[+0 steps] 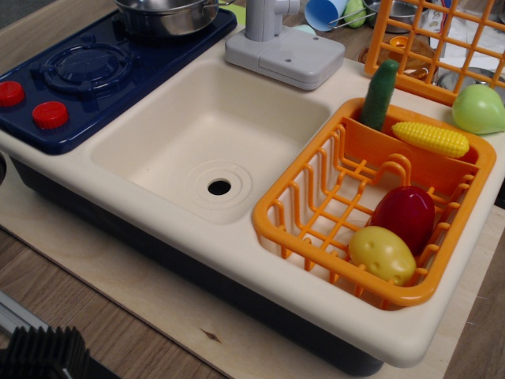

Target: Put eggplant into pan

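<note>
The silver pan [167,16] stands on the back burner of the dark blue toy stove [87,71] at the top left, its top cut off by the frame edge. Only part of its inside shows, and I see nothing in that part. The purple eggplant is out of view. The gripper is out of view too.
A cream sink basin [207,130] with a grey faucet base [284,55] fills the middle. An orange basket [316,197] at the right holds a cucumber [379,95], corn [431,138], a dark red toy [404,217] and a potato [382,254]. Two red knobs [49,114] sit at the left. A black ribbed object [43,351] is at the bottom left.
</note>
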`<move>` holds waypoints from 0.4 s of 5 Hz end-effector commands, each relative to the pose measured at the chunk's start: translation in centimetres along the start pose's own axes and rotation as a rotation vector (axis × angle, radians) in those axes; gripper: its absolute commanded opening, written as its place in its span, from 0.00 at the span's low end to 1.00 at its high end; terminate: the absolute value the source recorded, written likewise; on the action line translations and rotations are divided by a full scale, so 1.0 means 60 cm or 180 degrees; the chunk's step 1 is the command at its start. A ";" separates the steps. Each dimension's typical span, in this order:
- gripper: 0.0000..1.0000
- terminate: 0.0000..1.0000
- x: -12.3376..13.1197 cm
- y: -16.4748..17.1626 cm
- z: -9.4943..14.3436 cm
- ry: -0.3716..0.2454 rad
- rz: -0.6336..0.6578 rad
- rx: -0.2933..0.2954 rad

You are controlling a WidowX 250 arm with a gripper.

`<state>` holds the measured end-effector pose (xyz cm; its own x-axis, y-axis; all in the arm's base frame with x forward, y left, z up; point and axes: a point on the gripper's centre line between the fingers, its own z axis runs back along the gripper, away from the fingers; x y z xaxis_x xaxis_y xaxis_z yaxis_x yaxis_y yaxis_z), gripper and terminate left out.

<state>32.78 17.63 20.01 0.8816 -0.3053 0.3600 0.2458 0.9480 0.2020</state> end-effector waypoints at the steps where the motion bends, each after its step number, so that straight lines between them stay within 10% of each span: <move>1: 0.00 0.00 0.021 -0.006 0.010 -0.0387 -0.0077 -0.0029; 2: 1.00 0.00 0.030 -0.023 0.011 -0.0482 0.0035 -0.0103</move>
<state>34.02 15.49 18.56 0.8322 -0.2859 0.4751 0.2643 0.9577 0.1135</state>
